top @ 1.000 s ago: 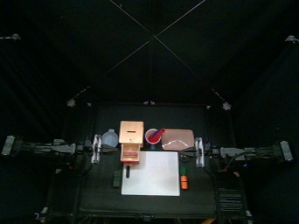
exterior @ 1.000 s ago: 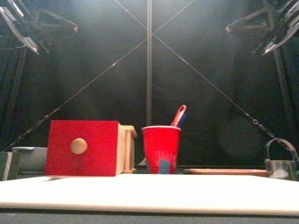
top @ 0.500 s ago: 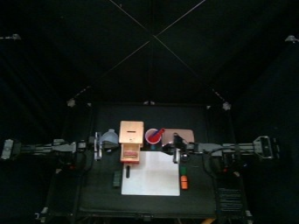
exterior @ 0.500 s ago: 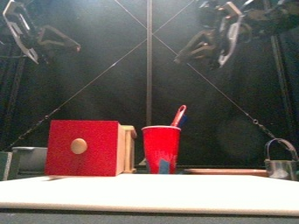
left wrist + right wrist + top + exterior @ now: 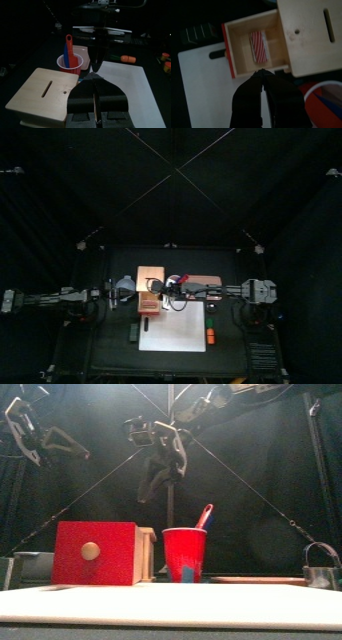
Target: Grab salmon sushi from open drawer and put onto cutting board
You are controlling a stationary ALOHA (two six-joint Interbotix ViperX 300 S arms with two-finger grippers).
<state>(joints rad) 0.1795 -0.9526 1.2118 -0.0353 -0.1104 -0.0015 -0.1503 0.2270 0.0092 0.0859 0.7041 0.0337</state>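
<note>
The salmon sushi (image 5: 258,46), a small pink striped piece, lies in the open drawer (image 5: 233,47) of the tan wooden box (image 5: 314,35). My right gripper (image 5: 260,73) hangs just right of the drawer with its jaws shut and nothing held, just short of the sushi. From above, the right gripper (image 5: 163,294) reaches across the table to the drawer (image 5: 148,308). The white cutting board (image 5: 174,326) lies in front of the box. At the left side my left gripper (image 5: 93,80) stays shut, facing the box (image 5: 47,90).
A red cup (image 5: 183,554) holding a red and blue utensil stands right of the box. On the board's right edge lies an orange bar (image 5: 211,336), with a green item (image 5: 134,331) behind it. A pinkish slab (image 5: 203,284) sits behind.
My right arm has swung in from the right side of the table and now hangs just right of the open drawer. The left arm has barely moved.
</note>
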